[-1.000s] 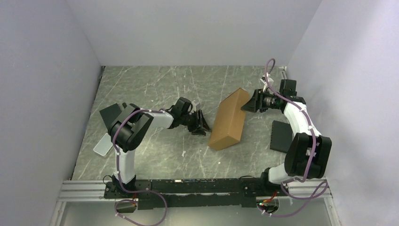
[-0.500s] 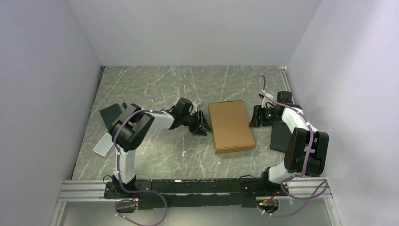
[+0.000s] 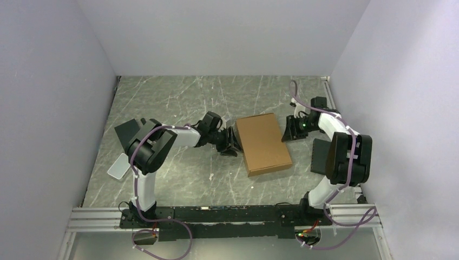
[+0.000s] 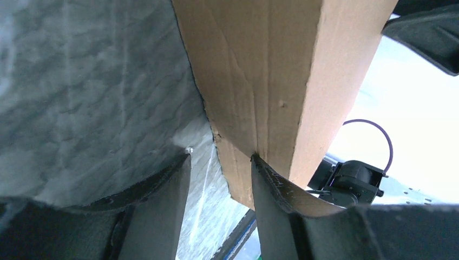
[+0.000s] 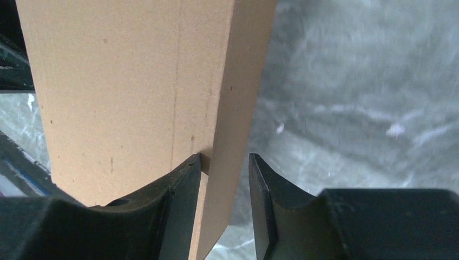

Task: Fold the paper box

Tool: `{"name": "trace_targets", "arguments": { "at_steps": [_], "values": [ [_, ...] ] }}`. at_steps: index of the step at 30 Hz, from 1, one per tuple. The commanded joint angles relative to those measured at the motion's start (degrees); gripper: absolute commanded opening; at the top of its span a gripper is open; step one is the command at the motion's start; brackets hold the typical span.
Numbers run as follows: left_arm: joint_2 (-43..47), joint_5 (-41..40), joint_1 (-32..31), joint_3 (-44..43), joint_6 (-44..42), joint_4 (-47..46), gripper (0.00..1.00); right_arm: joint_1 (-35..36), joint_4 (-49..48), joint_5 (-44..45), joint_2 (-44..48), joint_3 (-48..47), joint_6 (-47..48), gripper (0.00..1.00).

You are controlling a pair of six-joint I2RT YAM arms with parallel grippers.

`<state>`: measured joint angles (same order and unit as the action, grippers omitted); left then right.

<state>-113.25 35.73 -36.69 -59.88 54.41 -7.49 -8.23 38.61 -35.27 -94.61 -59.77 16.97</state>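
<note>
The paper box, looking like a closed shallow brown slab, is lying flat near the middle of the marbled grey desk, turned slightly askew. The left claw is reaching in low and sitting against the box's left edge. In its wrist view its jaws are standing apart, released. One finger is touching the cardboard wall, while the other finger is hanging clear of it with bare desk showing between them.

The right claw is sitting at the box's right edge about midway along, straddling the rim. One finger is resting against the top face. The other is sitting just beside the side wall, and I cannot tell whether the claw is pinching the cardboard or lying loose around it.

A black pad is lying near the box's right side, apart from it.
</note>
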Motion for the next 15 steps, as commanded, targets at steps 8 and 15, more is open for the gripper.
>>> {"name": "trace_targets", "arguments": {
  "at_steps": [8, 15],
  "values": [
    [4.11, -4.24, 10.76, 4.80, -2.60, 2.17, 0.53, 18.03, -4.25, -0.89, -12.97, -13.85, -6.41, 0.41],
    [6.66, -4.71, 17.14, 2.80, -6.83, 8.53, 0.54, 15.35, -4.33, -3.21, -12.13, -16.06, -6.66, 0.49]
  ]
}}
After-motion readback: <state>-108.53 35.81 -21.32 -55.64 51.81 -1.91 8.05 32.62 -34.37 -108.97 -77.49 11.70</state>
